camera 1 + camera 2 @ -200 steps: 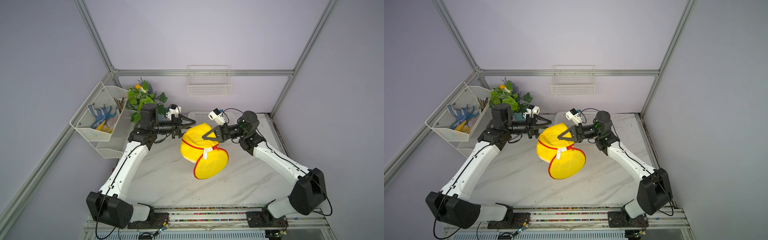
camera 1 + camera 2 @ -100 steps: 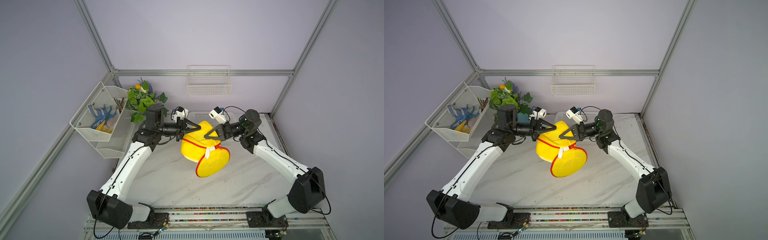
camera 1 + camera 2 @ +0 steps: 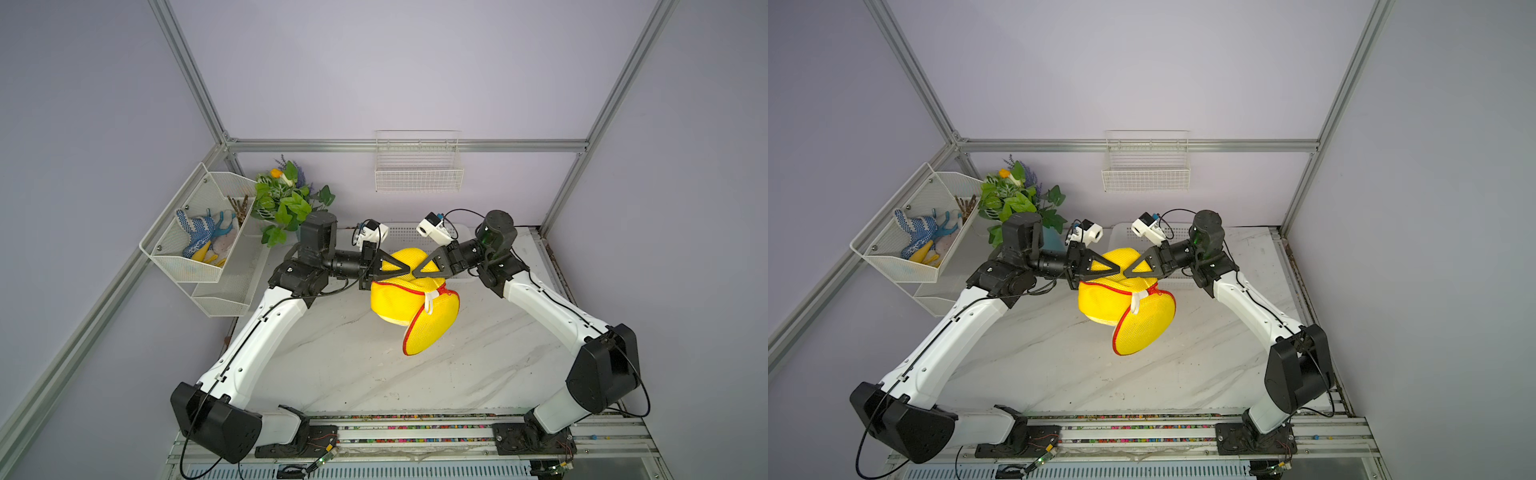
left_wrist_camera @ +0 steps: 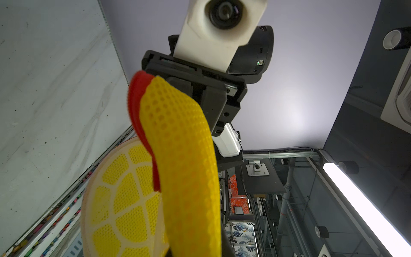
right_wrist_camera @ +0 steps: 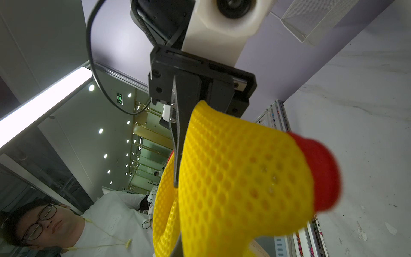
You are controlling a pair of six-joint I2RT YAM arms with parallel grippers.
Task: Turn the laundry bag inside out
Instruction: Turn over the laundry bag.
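The yellow mesh laundry bag hangs above the marble table, held by its bunched upper edge. Its round lid flap, edged in red zipper trim, dangles open on the right beside a small white tab. My left gripper is shut on the mesh at the top. Tip to tip against it, my right gripper pinches the same fold. In the wrist views the mesh drapes over the jaws and hides the fingertips.
A white perforated basket stands behind the bag at the table's back edge. A potted plant and a wire shelf with gloves sit at the back left. A wire basket hangs on the back wall.
My left gripper has moved right to meet the right gripper and has closed on the bag's top edge. The bag has shifted slightly right.
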